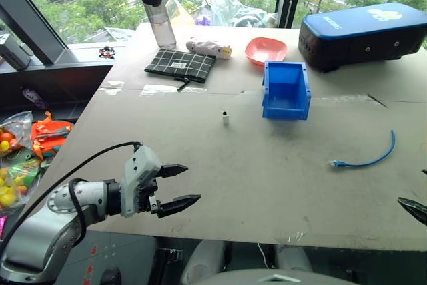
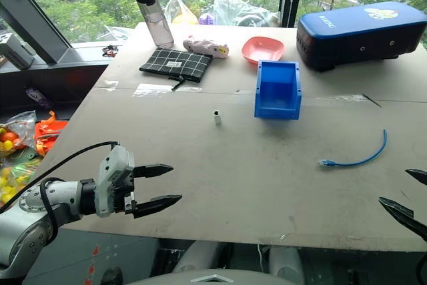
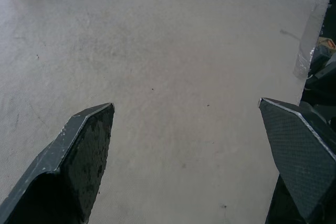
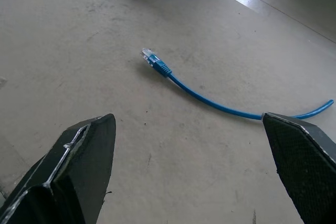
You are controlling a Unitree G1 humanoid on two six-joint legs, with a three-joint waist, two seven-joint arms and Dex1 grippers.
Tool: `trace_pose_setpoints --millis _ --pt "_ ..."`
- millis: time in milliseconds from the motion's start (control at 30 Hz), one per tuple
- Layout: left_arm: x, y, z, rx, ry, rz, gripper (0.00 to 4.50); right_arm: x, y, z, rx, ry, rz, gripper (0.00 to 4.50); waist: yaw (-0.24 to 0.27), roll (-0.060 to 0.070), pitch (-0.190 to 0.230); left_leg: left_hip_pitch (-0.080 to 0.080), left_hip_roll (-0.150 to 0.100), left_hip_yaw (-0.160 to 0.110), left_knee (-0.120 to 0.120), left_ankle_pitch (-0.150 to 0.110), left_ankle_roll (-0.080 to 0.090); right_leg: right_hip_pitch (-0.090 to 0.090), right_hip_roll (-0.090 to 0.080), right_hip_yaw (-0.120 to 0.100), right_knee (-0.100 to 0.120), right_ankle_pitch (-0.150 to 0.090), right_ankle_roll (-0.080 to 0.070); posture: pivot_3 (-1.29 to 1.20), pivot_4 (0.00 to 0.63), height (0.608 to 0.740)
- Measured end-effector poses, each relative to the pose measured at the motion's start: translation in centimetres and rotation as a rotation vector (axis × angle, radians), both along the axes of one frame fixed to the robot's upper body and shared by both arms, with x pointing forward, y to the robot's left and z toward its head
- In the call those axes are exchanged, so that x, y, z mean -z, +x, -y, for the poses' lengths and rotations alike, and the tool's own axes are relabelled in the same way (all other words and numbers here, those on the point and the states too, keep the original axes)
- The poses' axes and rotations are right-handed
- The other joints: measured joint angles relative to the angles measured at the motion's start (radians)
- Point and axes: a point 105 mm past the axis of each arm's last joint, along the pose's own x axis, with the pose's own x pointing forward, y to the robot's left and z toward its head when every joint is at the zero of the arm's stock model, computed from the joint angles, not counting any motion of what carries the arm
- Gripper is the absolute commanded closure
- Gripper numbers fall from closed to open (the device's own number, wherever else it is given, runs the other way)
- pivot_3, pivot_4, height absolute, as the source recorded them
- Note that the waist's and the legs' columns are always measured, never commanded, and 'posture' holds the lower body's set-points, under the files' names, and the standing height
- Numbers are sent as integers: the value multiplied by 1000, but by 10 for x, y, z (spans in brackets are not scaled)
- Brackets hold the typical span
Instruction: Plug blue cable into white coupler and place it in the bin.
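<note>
Our left gripper hung wide open, empty, over near table edge; right gripper same, near blue cable. White coupler upright left of bin.

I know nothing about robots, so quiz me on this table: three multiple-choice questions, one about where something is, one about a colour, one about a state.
1. Where does the white coupler stand?
A. inside the bin
B. on the bare table, to the left of the bin
C. in the pink bowl

2. What colour is the bin?
A. bright blue
B. red
C. yellow

3. How is the left claw right now?
A. shut on the blue cable
B. shut on the white coupler
C. open and holding nothing

Answers:
1. B: the coupler stands alone on the table, apart from the bin.
2. A: its walls and floor are bright blue.
3. C: its two black fingers are spread over bare table, while the blue cable lies far off on the right side.
</note>
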Motion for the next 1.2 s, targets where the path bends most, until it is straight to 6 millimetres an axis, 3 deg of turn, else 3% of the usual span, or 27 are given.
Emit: trace_pose_setpoints --millis 67,200,300,500,700,933,1033,1200 --pt "0 0 1 -1 -5 3 28 -1 2 0 0 1 4 0 0 0 0 0 0 0 0 0 0 0 0 0 0 0 0 0 150 740" --pt "-18 5 22 29 -98 91 28 -5 21 -10 -23 14 9 0 -1 0 0 0 0 1 2 0 0 0 0 1 0 0 0 0 150 740" --pt "-29 3 36 106 -122 145 28 -14 35 -31 -126 -14 33 0 -1 1 -1 0 0 1 1 0 0 0 0 0 0 2 3 0 150 740" --pt "-29 -3 54 216 -129 153 28 -13 61 -64 -304 -71 -38 0 -2 0 0 0 0 1 2 0 0 0 1 0 0 2 4 0 150 740" --pt "-24 -12 59 258 -118 157 28 0 83 -78 -418 -88 -154 0 -2 0 0 -1 0 1 3 0 1 0 0 0 -1 2 3 0 150 740" --pt "-36 -27 68 300 -100 202 28 23 105 -76 -444 -149 -275 0 0 0 1 -2 0 1 4 0 1 0 0 0 -1 2 3 0 150 740" --pt "-40 -24 68 290 -96 217 0 31 111 -71 -436 -180 -305 716 -1 0 1 -2 0 1 4 0 1 0 0 0 -1 2 4 0 150 740" --pt "-41 -20 67 273 -82 221 0 51 121 -66 -423 -218 -351 3182 -3 0 1 -1 0 2 4 2 -3 0 1 0 -1 2 4 0 150 740"
